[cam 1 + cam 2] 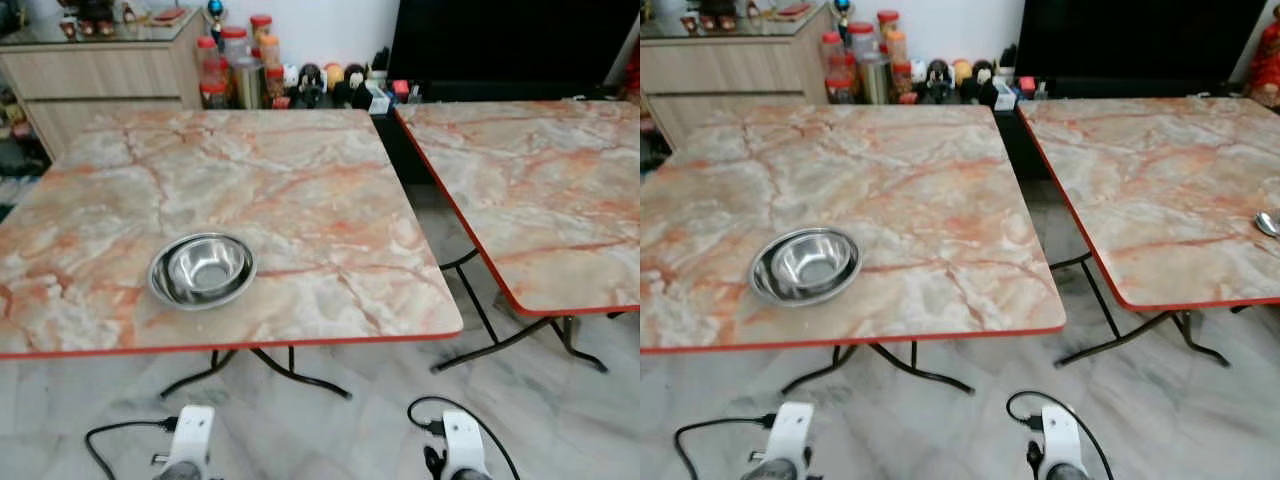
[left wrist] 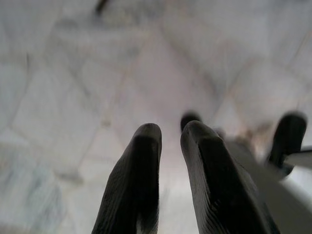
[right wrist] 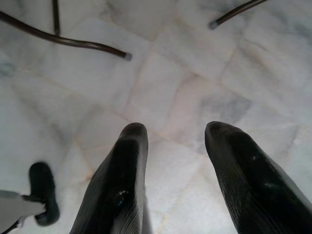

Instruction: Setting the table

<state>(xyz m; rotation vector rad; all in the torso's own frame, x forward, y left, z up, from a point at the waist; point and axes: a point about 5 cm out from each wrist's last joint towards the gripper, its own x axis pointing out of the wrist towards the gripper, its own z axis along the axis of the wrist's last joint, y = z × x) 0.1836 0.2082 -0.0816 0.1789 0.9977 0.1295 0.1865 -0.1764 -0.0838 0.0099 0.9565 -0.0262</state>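
Note:
A shiny steel bowl [image 1: 202, 268] stands inside a larger one on the near left part of the left marble-patterned table [image 1: 300, 180]. A second table of the same kind [image 1: 540, 190] stands to the right, and a metal spoon [image 1: 1267, 222] lies on it. Both arms hang low in front of the tables, over the floor. My left gripper [image 2: 170, 134] is slightly open and empty, pointing down at the pale tiles. My right gripper [image 3: 176, 131] is open with nothing between its fingers, near the table's dark feet.
A narrow gap with folding metal legs [image 1: 480, 310] separates the two tables. Behind them are a wooden cabinet [image 1: 100, 70], a row of jars and small figures [image 1: 260, 70] and a large dark screen [image 1: 510, 40]. The floor is pale marble tile [image 1: 330, 430].

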